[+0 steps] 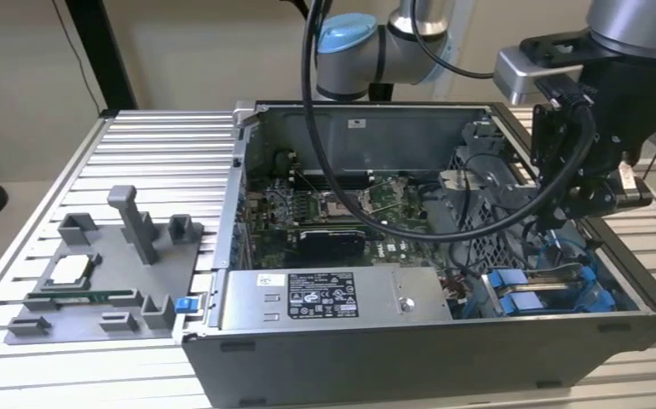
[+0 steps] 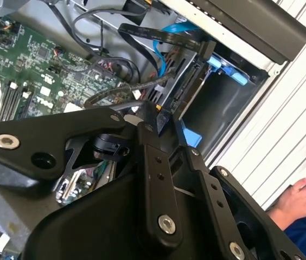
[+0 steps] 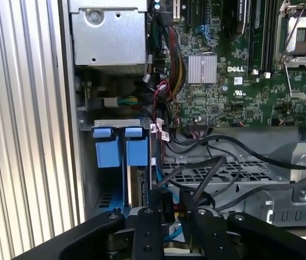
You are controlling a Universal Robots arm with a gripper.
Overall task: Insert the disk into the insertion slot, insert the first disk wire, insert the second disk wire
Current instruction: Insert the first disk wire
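Your gripper (image 3: pixel 172 210) hovers at the black cables (image 3: pixel 214 162) beside the disk (image 3: pixel 111 153), which sits in the insertion slot (image 3: pixel 87 173) (if the jaws clench something, you cannot tell).

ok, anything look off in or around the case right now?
One thing: in the second wrist view a person's hand, in a blue sleeve, lies on the ribbed table just outside the open case, not far from the gripper. Loose black cables trail across the case interior. No damage visible.
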